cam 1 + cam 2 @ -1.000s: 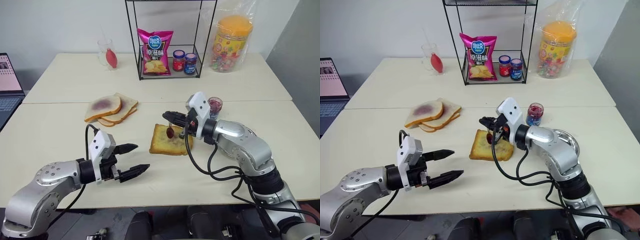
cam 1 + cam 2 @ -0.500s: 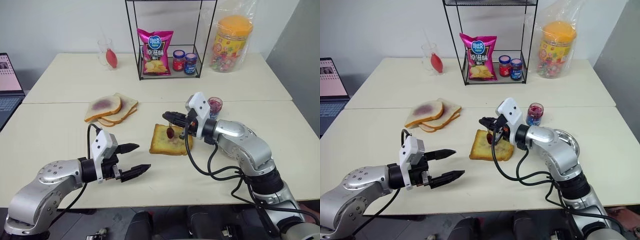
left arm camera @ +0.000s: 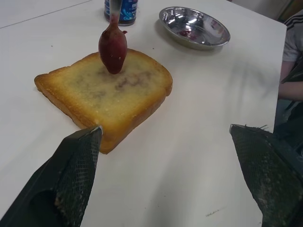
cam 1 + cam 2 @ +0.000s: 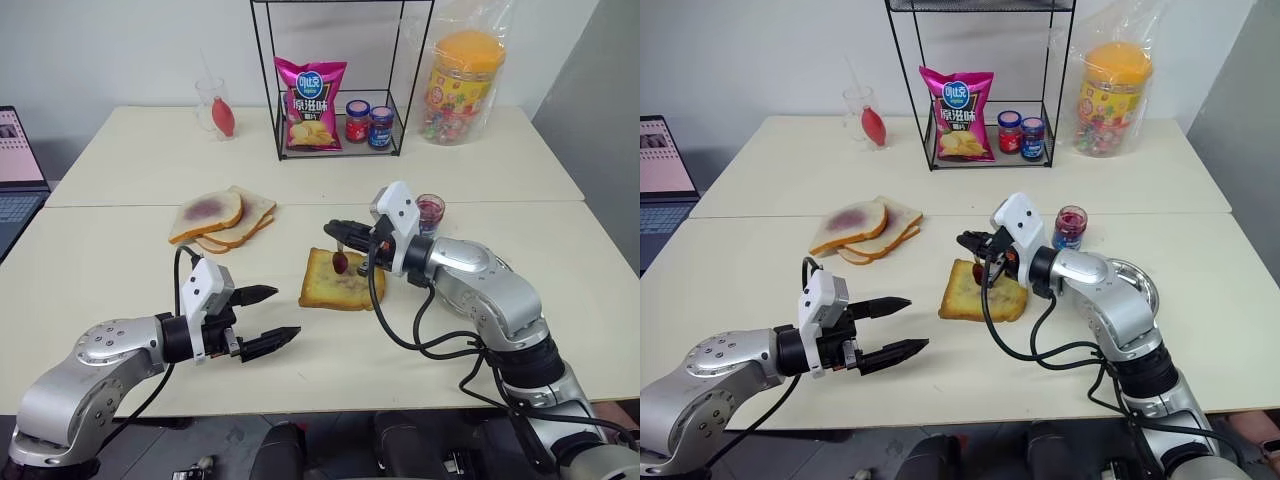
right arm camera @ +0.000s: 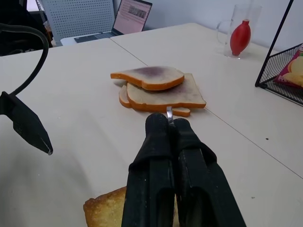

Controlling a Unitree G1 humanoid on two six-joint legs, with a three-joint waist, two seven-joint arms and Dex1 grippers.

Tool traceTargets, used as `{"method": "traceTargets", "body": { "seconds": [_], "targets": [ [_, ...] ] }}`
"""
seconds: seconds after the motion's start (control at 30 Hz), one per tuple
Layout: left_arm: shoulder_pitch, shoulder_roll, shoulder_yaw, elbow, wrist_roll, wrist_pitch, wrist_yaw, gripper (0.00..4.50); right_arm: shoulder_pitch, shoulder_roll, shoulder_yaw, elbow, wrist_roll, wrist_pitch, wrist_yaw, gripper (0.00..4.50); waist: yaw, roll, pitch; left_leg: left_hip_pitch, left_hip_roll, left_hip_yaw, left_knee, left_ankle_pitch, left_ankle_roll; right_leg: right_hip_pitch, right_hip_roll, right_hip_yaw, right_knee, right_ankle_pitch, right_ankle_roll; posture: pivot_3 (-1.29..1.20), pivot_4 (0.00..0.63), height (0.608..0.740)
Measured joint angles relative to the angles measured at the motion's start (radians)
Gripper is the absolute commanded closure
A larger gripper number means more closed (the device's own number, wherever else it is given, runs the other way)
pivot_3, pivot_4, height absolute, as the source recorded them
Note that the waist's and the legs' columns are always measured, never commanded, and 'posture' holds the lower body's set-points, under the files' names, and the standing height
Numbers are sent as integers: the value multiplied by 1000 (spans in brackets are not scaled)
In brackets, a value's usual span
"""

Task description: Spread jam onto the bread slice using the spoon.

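The toasted bread slice [image 4: 340, 285] lies flat at the table's middle, with faint jam streaks [image 3: 125, 81] on its top. My right gripper [image 4: 332, 231] is shut on the spoon's handle and holds the spoon [image 4: 341, 263] upright, bowl down, just over the slice's far part. The bowl [image 3: 112, 45] is coated in dark red jam. My left gripper [image 4: 285, 312] is open and holds nothing; it hovers near the front edge, left of the slice, with its fingers pointing at the slice.
A steel dish [image 3: 222, 34] with jam smears and a small jam jar [image 4: 430, 212] sit right of the slice. Pale slices with a purple blotch [image 4: 220, 218] lie at left. Behind them stand a wire rack [image 4: 340, 150] with chips and jars, a candy jar [image 4: 462, 85] and a glass [image 4: 215, 108].
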Motion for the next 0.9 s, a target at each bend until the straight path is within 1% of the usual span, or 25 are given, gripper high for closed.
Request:
{"method": "traceTargets", "body": {
  "seconds": [0.67, 0.9],
  "targets": [
    [-3, 13, 0, 1, -1, 0, 0, 0, 18, 5, 2, 0, -34, -18, 33, 4446, 0, 0, 0, 0, 0, 0, 0, 0, 0, 0, 0, 0, 1, 0, 0, 0, 150, 740],
    [-3, 15, 0, 1, -1, 0, 0, 0, 17, 17, -6, 1, -36, -13, 36, 4446, 0, -1, 0, 3, -1, 0, 1, 0, 0, 0, 0, 1, 7, -1, -1, 0, 150, 740]
  ]
}}
